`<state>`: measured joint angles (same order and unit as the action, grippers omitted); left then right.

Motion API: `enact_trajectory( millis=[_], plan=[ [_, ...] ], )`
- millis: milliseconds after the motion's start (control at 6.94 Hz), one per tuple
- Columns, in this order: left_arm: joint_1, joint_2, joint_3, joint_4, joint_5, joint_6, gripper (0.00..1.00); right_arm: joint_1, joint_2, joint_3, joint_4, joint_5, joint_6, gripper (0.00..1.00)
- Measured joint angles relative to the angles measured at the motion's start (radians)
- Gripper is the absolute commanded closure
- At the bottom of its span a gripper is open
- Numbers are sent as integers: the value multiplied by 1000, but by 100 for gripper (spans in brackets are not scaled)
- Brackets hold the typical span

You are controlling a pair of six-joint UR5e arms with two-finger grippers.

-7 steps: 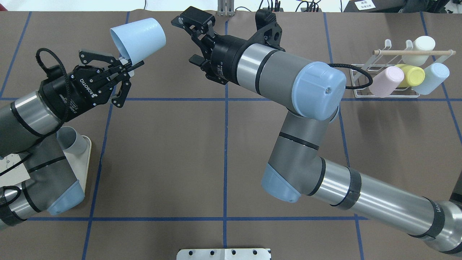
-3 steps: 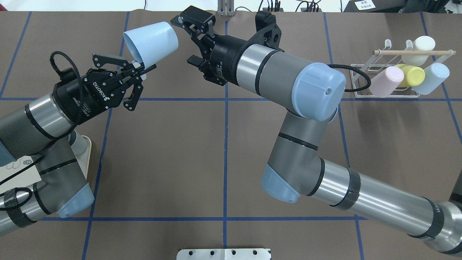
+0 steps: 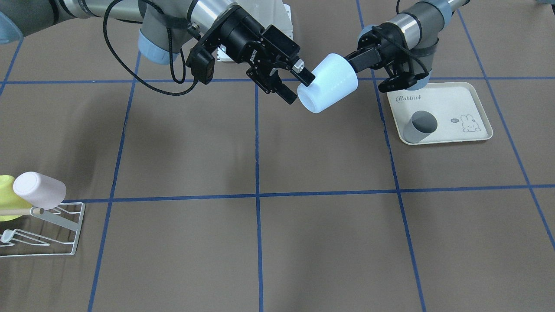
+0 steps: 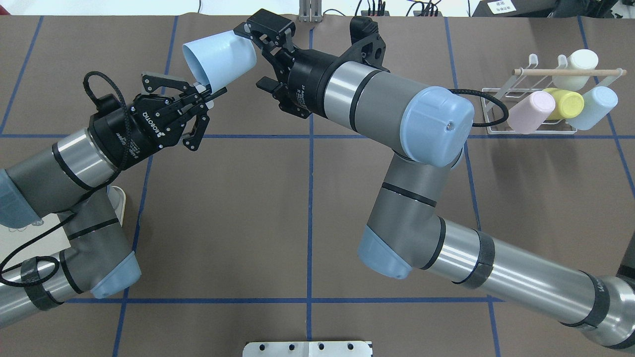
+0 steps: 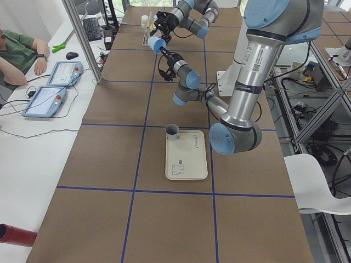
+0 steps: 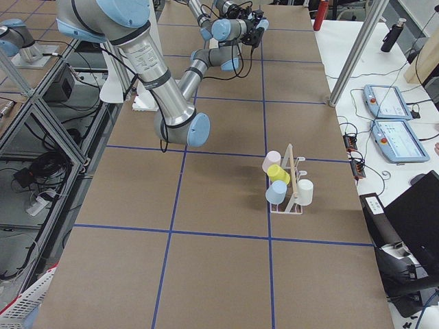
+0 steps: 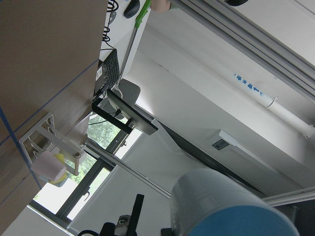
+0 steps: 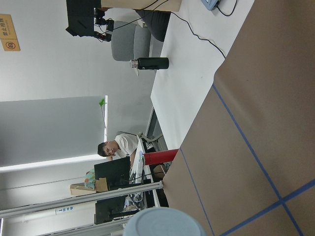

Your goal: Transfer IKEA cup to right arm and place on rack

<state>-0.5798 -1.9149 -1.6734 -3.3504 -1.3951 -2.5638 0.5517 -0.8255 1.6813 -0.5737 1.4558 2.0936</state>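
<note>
Robot arms: two — left arm, right arm.
Cups, total: six.
Cups held off the table: one — pale blue cup.
Cups on rack, table's far right corner: four — pink cup, yellow cup, light blue cup, white cup.
Cups on tray, table's left end: one — grey cup.
Racks: one.
Trays: one.

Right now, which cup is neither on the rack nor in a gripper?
The grey cup, standing mouth-up on the cream tray. One pale blue cup is in the left gripper; the others sit on the rack.
</note>
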Motion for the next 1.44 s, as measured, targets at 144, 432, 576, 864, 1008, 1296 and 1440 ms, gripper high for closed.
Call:
enact_trajectory(
  millis=[144, 432, 576, 864, 1008, 1296, 1440],
  plan=[
    [4, -4, 3, 3, 2, 0, 100, -1, 0, 0, 0, 0, 0, 0],
    [14, -20, 5, 14, 15, 2, 100, -3, -1, -1, 0, 0, 0, 0],
    [27, -26, 6, 18, 31, 4, 100, -4, -1, -1, 0, 0, 0, 0],
    [42, -41, 6, 37, 46, 6, 100, -5, -1, -3, 0, 0, 0, 3],
    [44, -46, 6, 44, 48, 7, 100, -6, -1, -5, 0, 0, 0, 27],
    [51, -50, 6, 50, 47, 7, 1, -8, -1, -14, 1, -1, 0, 100],
    [52, -52, 7, 54, 45, 11, 0, -11, -2, -15, 1, 0, -1, 100]
  ],
)
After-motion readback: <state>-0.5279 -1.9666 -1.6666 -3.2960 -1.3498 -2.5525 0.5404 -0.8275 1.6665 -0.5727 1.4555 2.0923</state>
